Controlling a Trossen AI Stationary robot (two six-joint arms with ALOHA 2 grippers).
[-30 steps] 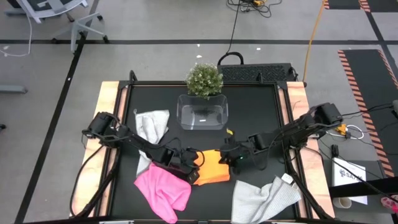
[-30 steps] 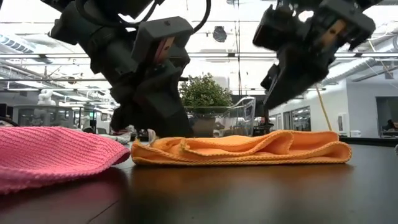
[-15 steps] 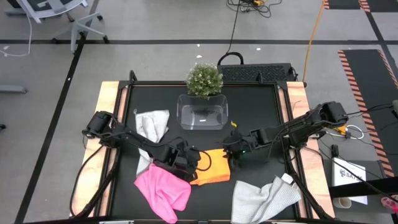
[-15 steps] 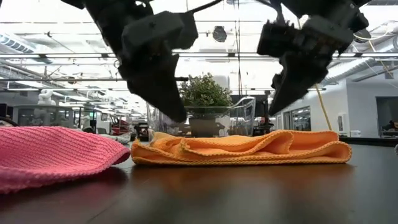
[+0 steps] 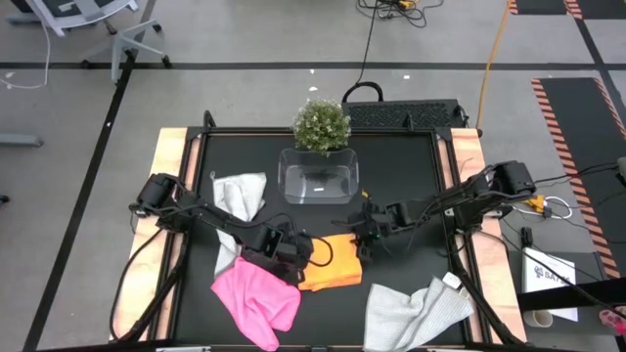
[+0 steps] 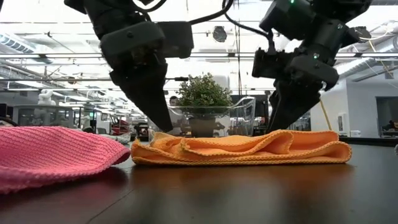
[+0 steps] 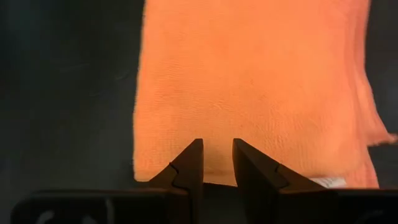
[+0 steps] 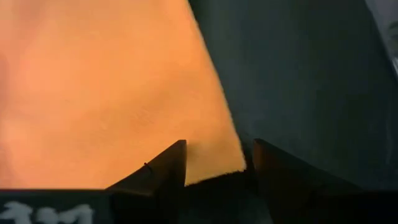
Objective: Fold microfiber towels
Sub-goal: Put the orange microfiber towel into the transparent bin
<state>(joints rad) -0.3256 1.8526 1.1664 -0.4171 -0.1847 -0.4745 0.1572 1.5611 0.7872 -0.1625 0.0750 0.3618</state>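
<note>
**Orange towel lies folded between the two claws**

The orange towel lies folded flat on the black desk, toward its front edge, midway between the side edges. The left claw hangs over the towel's left edge, fingers a narrow gap apart, gripping nothing. The right claw sits over the towel's right corner, fingers spread, empty. The pink towel lies just beside, toward the front-left corner.
</note>
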